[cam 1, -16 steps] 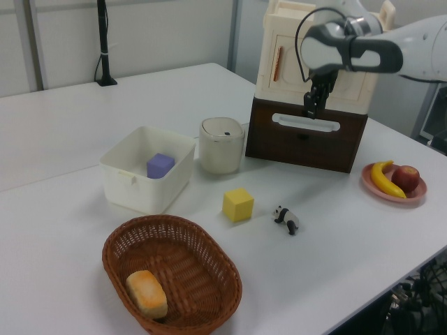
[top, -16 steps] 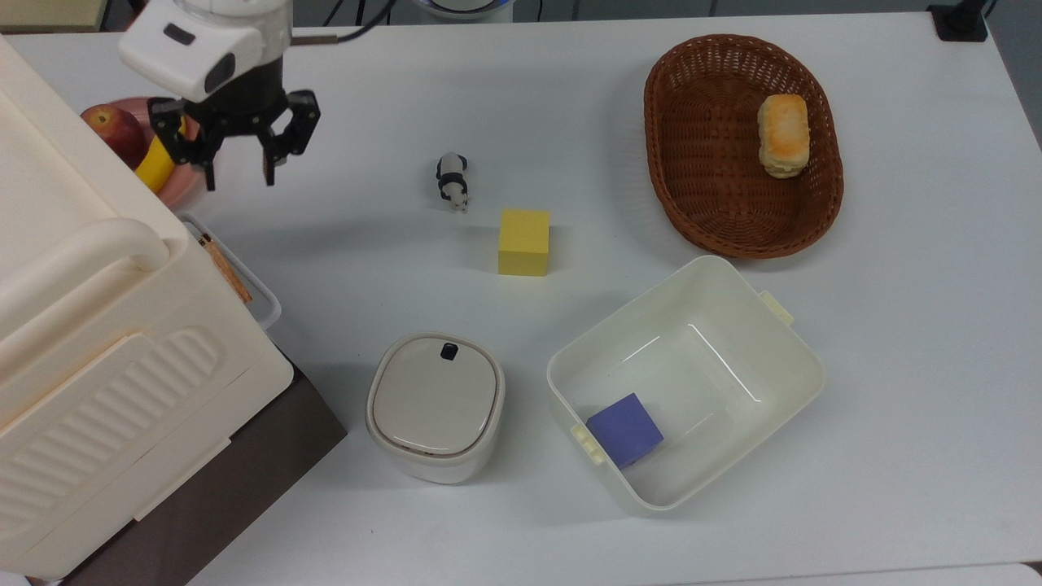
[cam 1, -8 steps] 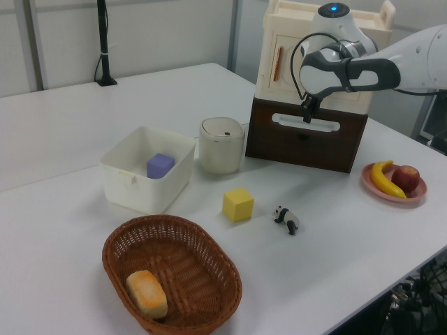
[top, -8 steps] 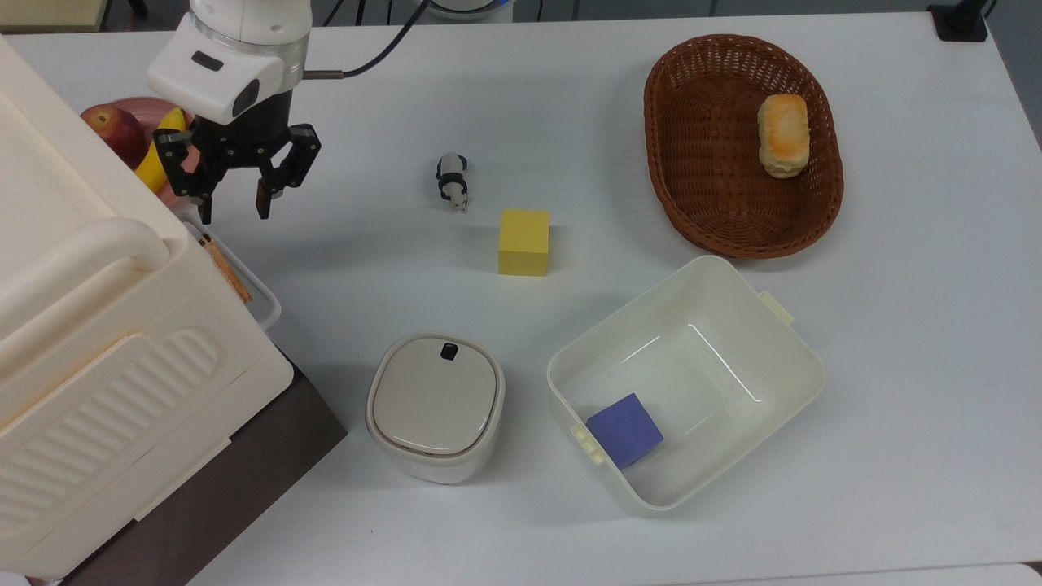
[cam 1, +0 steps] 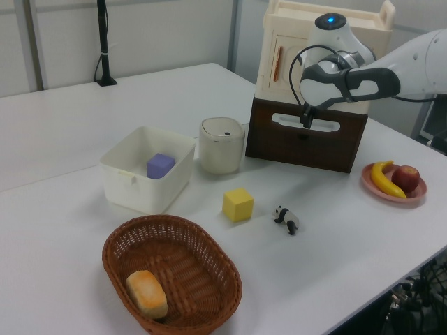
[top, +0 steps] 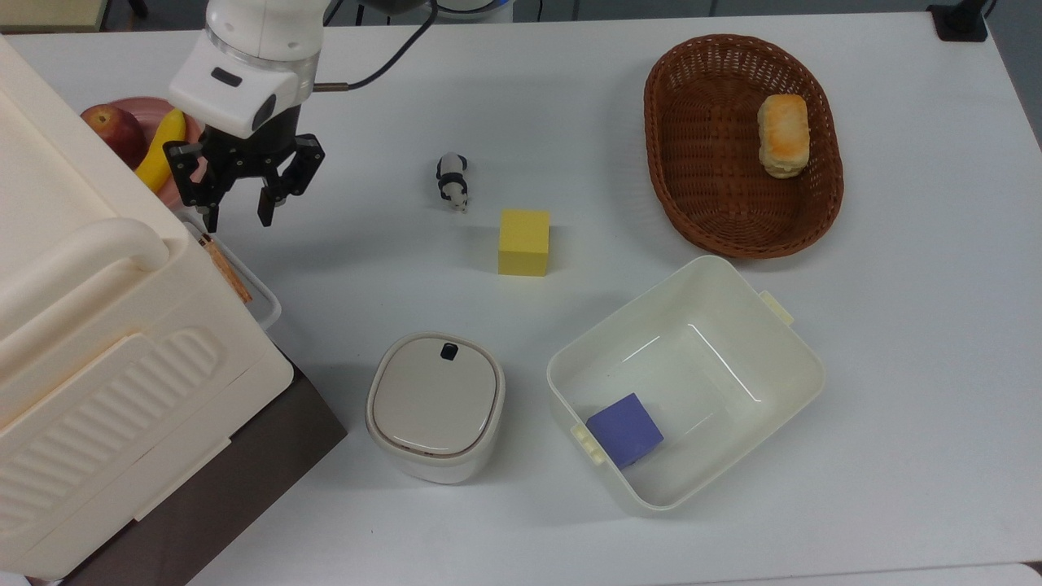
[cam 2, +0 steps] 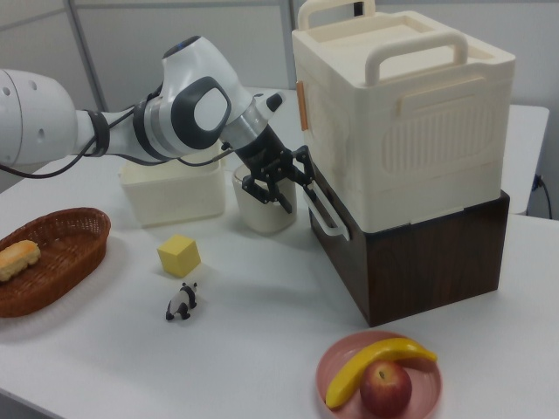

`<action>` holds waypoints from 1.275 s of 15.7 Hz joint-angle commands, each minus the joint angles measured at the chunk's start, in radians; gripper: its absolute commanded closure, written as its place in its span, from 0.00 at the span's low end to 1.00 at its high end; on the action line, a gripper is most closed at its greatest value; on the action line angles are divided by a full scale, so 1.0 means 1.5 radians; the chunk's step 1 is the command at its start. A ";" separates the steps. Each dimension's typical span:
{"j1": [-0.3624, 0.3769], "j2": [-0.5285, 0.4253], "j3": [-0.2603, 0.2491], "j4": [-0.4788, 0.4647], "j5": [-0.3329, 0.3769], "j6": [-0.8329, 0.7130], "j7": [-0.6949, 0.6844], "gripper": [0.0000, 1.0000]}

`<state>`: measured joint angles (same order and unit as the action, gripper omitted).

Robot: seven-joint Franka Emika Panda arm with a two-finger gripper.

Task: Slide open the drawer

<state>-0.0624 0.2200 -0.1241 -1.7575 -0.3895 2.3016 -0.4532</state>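
1. The hand [top: 238,208] hangs at the end of the white arm [cam 2: 52,118] with its two black fingers [top: 265,207] spread apart and nothing between them.
2. In the top view the fingertips are just beside the far end of the white loop handle [top: 244,281]; in the right view the hand [cam 2: 284,186] is close to the handle [cam 2: 325,214], but I cannot tell whether it touches it.
3. The drawer [cam 2: 415,257] is at the bottom of the stack, a dark brown block standing on the white worktop [top: 570,122], and its front panel [cam 1: 304,143] lies flush with the block, so it is closed.
4. On top of the drawer stands a cream ribbed plastic box [cam 2: 402,122] with carrying handles on its lid.
5. In the left view the hand [cam 1: 305,120] is in front of the handle [cam 1: 306,123], on the drawer's front.
6. A pink plate [cam 2: 327,367] with a banana [cam 2: 371,362] and an apple [cam 2: 386,388] stands on the worktop near the drawer's side.
7. A cream lidded container [top: 435,407] stands near the drawer's front, and next to it an open cream tub [top: 802,358] holds a purple cube [top: 624,429].
8. A yellow cube [top: 523,242] and a small panda figure [top: 452,181] lie in the middle of the worktop, apart from each other.
9. A brown wicker basket [top: 692,163] holds a piece of bread [top: 783,135].
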 commanded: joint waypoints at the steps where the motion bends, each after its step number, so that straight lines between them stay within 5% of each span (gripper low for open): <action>1: 0.007 -0.012 -0.005 -0.038 -0.026 0.040 -0.001 0.45; 10: -0.005 0.062 -0.005 -0.030 -0.156 0.137 0.154 0.47; 12: -0.001 0.064 -0.005 -0.031 -0.185 0.144 0.179 0.54; 20: 0.022 0.024 0.001 -0.067 -0.184 0.138 0.191 0.64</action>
<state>-0.0430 0.3192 -0.1209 -1.7910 -0.6486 2.4926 -0.2021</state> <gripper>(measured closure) 0.630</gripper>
